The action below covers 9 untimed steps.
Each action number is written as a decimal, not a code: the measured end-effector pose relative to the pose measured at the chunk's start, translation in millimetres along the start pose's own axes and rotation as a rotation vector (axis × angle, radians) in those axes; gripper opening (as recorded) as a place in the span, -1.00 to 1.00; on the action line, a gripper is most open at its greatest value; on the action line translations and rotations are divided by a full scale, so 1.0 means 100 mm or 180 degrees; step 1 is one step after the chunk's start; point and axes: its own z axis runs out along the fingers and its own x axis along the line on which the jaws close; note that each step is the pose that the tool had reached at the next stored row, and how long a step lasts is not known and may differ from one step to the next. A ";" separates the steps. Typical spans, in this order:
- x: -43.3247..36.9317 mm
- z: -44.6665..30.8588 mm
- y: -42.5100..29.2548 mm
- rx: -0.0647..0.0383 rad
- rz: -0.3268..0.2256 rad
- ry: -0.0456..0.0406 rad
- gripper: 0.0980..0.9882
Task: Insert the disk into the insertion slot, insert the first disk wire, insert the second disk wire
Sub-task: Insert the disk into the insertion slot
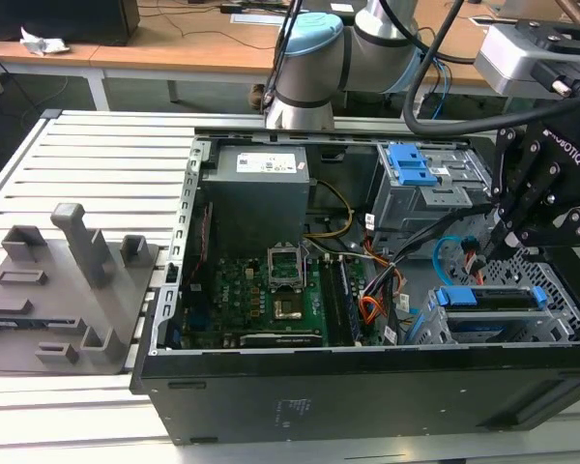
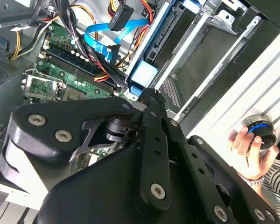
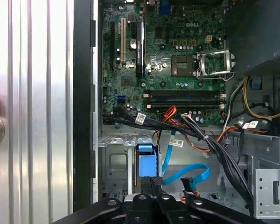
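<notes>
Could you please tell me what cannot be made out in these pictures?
1. Exterior view: the second disk wire's end, too small, partly behind the gripper.
2. Exterior view: the insertion slot's lower part, hidden by the case wall.
3. First wrist view: part of the disk, covered by the gripper.

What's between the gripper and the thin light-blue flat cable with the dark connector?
Nothing visible. The thin light-blue flat cable loops free right beside the gripper; the black wire bundle passes alongside, not between them.
</notes>
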 end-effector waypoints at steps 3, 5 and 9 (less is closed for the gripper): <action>0.000 0.005 -0.018 0.0000 0.0000 0.0000 -0.98; -0.001 0.054 -0.024 0.0000 0.0000 -0.0001 -0.98; -0.001 0.117 -0.027 0.0000 0.0000 0.0000 -0.98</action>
